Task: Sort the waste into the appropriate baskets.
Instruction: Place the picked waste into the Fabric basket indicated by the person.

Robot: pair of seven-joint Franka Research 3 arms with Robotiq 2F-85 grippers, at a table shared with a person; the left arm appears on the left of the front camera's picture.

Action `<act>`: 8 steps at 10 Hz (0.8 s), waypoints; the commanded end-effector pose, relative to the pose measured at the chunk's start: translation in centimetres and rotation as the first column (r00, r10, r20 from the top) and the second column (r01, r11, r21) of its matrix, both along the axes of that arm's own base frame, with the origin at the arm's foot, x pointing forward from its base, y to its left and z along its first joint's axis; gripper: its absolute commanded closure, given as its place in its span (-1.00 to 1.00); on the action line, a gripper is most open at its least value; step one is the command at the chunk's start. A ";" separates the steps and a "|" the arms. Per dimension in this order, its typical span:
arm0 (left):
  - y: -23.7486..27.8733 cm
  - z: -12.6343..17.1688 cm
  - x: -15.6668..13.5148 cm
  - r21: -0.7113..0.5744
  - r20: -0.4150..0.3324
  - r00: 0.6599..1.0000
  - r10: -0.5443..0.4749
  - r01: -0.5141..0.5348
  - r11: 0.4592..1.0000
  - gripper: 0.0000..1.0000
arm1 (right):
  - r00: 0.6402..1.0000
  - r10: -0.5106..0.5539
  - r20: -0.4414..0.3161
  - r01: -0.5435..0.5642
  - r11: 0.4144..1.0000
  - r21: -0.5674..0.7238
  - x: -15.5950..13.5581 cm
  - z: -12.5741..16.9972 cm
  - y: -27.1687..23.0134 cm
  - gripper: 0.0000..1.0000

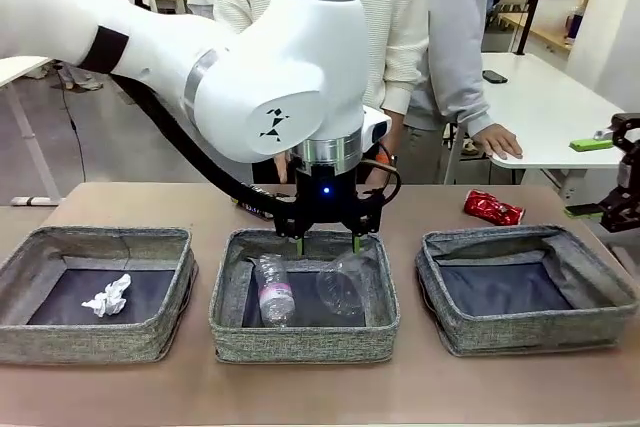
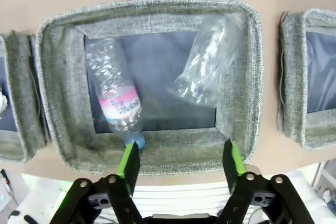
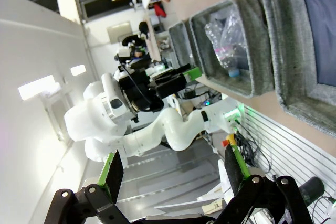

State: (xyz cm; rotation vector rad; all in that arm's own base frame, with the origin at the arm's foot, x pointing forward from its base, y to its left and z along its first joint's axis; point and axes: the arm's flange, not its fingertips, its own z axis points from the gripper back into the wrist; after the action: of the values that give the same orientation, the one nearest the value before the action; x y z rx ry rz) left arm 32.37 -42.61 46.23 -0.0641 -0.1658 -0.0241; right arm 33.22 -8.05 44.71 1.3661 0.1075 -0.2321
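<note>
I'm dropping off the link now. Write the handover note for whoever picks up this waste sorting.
Grippers: the left gripper is open, holding nothing, above the middle basket; the right gripper is open, holding nothing, at the right end of the table.
Done: tissue in the left basket; labelled bottle and crushed bottle in the middle basket.
Left: the red can lies on the table behind the right basket, probably its destination.

Glossy white left arm (image 1: 270, 87), black band and small black logo, silver wrist ring, blue light, black cable; its black left gripper (image 2: 180, 158) carries green-padded fingers (image 2: 129, 161)
</note>
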 end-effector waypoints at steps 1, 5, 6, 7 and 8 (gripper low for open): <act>0.2 0.3 0.2 -0.009 0.001 0.999 0.036 -0.036 0.999 -1.00 | 1.000 0.006 -0.018 -0.006 1.000 -0.001 -0.1 0.4 -0.1 -1.00; 0.4 1.0 0.4 -0.076 -0.044 0.999 -0.015 0.012 0.997 -1.00 | 1.000 0.006 -0.018 -0.006 1.000 -0.001 -0.1 0.4 -0.1 -1.00; 1.9 2.1 0.6 -0.166 -0.084 0.994 -0.069 0.054 0.985 -1.00 | 1.000 0.006 -0.018 -0.006 1.000 -0.001 -0.1 0.4 -0.1 -1.00; 4.2 3.3 0.9 -0.264 -0.116 0.982 -0.148 0.113 0.958 -1.00 | 1.000 0.006 -0.018 -0.006 1.000 -0.001 -0.1 0.4 -0.1 -1.00; 7.5 4.4 1.5 -0.391 -0.141 0.960 -0.242 0.171 0.905 -1.00 | 1.000 0.006 -0.018 -0.006 1.000 -0.001 -0.1 0.4 -0.1 -1.00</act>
State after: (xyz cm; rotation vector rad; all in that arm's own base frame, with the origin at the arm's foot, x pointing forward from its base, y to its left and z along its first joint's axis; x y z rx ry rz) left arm 34.34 -40.44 50.10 -0.3472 -0.0645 -0.1192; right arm 33.22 -8.06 44.71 1.3662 0.1074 -0.2322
